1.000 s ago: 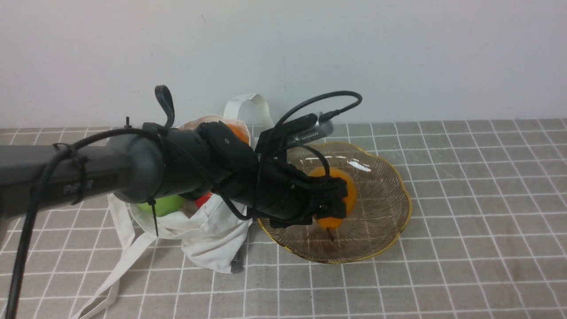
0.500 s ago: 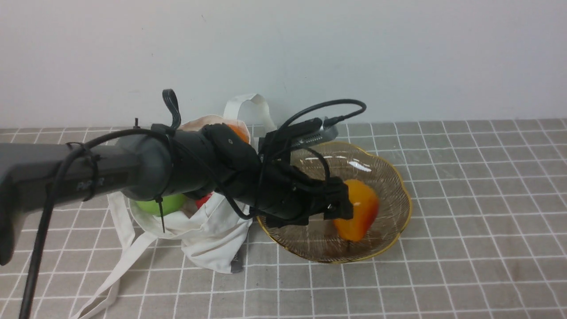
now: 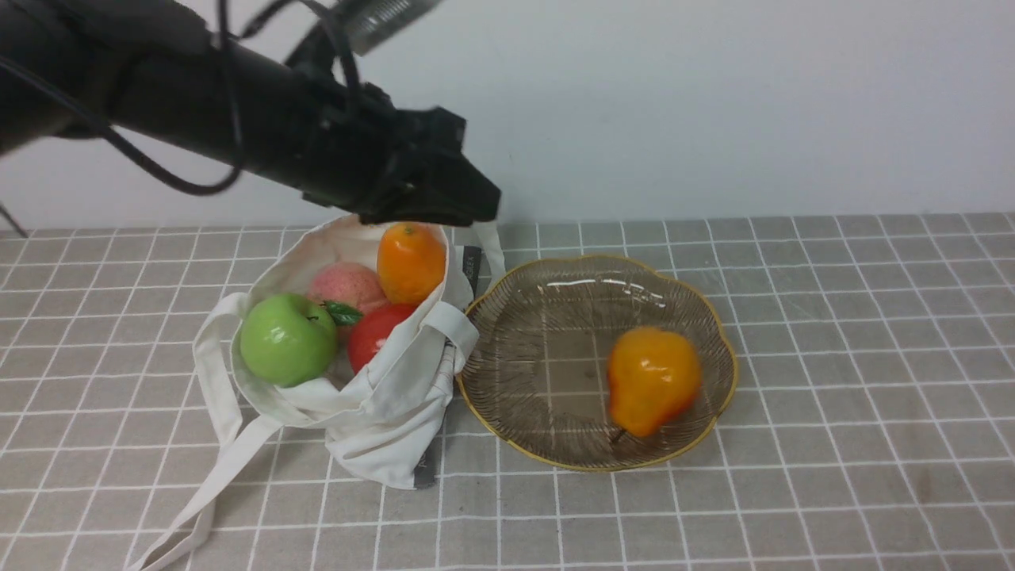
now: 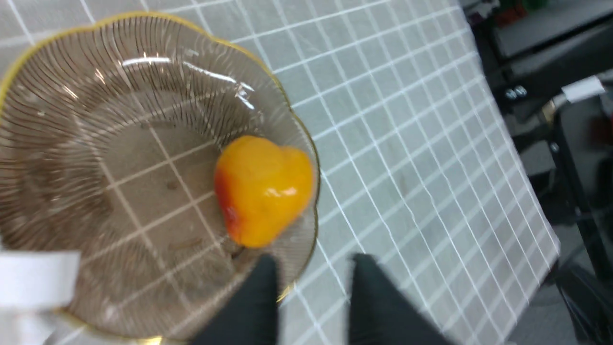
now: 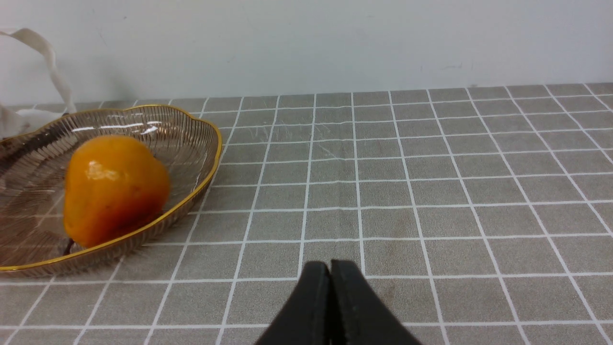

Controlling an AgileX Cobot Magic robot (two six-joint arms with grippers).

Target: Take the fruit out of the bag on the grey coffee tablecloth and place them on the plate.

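The orange-yellow pear point(image 3: 652, 381) lies alone in the ribbed glass plate point(image 3: 698, 309). It also shows in the left wrist view point(image 4: 263, 189) and the right wrist view point(image 5: 112, 189). The off-white bag point(image 3: 381, 412) lies open left of the plate, holding a green apple point(image 3: 287, 339), a pinkish peach point(image 3: 346, 285), an orange tangerine point(image 3: 411, 262) and a red fruit point(image 3: 373, 337). My left gripper point(image 3: 476, 208) hangs high above the bag's far edge, open and empty; its two fingers stand apart in the left wrist view point(image 4: 313, 268). My right gripper point(image 5: 330, 268) is shut and empty, low over the cloth right of the plate.
The grey checked tablecloth point(image 3: 833, 396) covers the table up to a white wall point(image 3: 714, 103). The bag's long strap point(image 3: 214, 484) trails to the front left. The table's right edge and dark equipment point(image 4: 565, 120) beyond it show in the left wrist view.
My left gripper let go of the pear, which rolled to the plate's right side. The left arm then rose and swung back left, uncovering the bag.
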